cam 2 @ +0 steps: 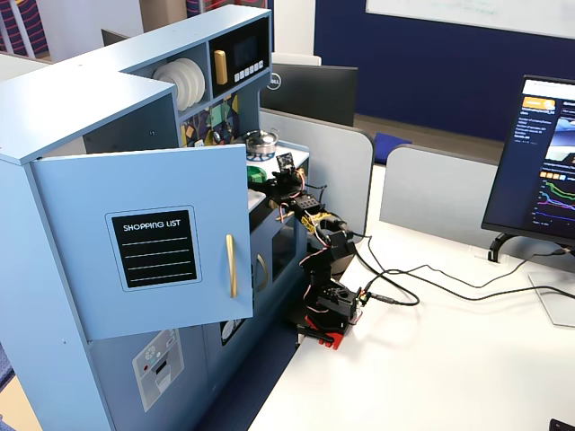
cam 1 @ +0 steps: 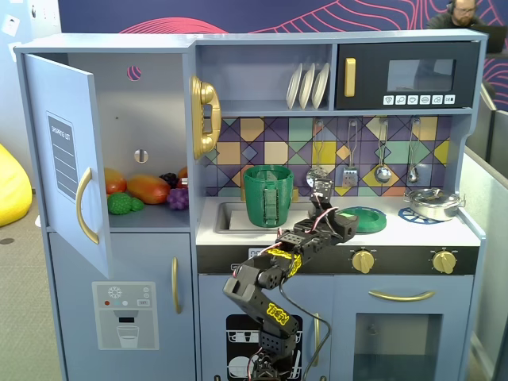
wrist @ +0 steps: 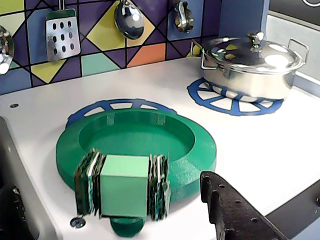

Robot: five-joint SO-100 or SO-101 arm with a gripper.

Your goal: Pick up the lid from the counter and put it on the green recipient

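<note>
On the bench (cam 1: 468,228) of the toy kitchen, the lid (wrist: 135,145) lies flat over a blue burner ring (wrist: 117,106), upside down by the look of its hollow. Green recipient (cam 1: 268,195) stands uncovered to the left in a fixed view, well apart from the lid. Gripper (cam 1: 321,190) hovers between them, near the lid's left edge; whether its jaws are apart or together I cannot tell. Silver pan (wrist: 255,65) sits on the far burner. Judgement: nothing done yet; grasp, carry and placement all remain.
</note>
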